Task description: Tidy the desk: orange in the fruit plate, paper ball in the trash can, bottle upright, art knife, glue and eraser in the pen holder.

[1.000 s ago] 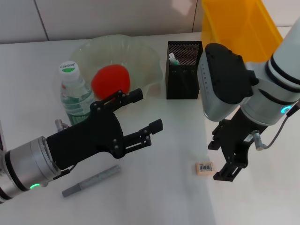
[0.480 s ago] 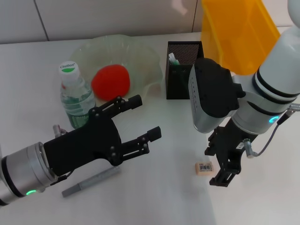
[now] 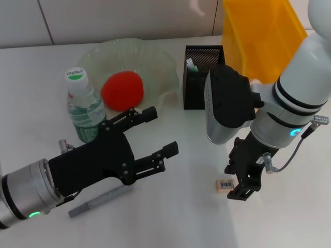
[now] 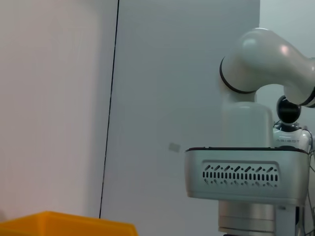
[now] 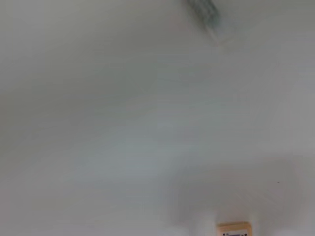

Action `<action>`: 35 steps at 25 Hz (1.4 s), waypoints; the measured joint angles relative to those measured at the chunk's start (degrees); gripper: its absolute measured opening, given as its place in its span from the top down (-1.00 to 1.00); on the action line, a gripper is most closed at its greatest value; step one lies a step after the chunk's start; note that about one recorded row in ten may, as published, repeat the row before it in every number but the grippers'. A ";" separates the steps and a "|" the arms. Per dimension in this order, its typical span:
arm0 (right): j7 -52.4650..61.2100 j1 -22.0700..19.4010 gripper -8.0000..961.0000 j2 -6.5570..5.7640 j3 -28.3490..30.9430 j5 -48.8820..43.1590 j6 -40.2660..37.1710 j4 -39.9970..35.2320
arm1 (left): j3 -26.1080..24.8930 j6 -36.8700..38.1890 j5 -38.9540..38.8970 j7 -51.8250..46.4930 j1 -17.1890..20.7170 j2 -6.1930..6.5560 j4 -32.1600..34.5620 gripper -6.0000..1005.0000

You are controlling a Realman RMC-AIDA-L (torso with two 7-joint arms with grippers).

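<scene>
On the white desk [image 3: 186, 217], the right pincer [image 3: 239, 178] hangs open beside the eraser [image 3: 225, 184], apparently to grasp it; the left pincer [image 3: 150, 138] waits open, empty.

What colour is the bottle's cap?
White with a green mark, clearest in the head view: bottle.

You've got a smooth white desk [image 3: 170, 217], a black metal-mesh pen holder [image 3: 202, 77], a see-through greenish glass fruit plate [image 3: 155, 57], a clear plastic bottle [image 3: 83, 111], a shiny yellow plastic trash can [image 3: 258, 31] and a matte orange [image 3: 122, 90].
</scene>
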 joint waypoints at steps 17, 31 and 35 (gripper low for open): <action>1.42 -0.08 0.02 0.03 -4.10 -0.28 3.44 1.32 | 0.38 0.83 0.08 0.00 0.12 0.00 0.00 -0.60; 1.77 -0.18 0.48 0.02 -4.48 -0.28 4.36 1.53 | 0.47 1.60 0.08 0.00 0.12 0.00 0.00 -0.60; 1.81 -0.28 0.49 0.02 -4.49 -0.09 4.39 1.52 | 0.47 1.71 0.08 0.00 0.20 0.00 0.00 -0.60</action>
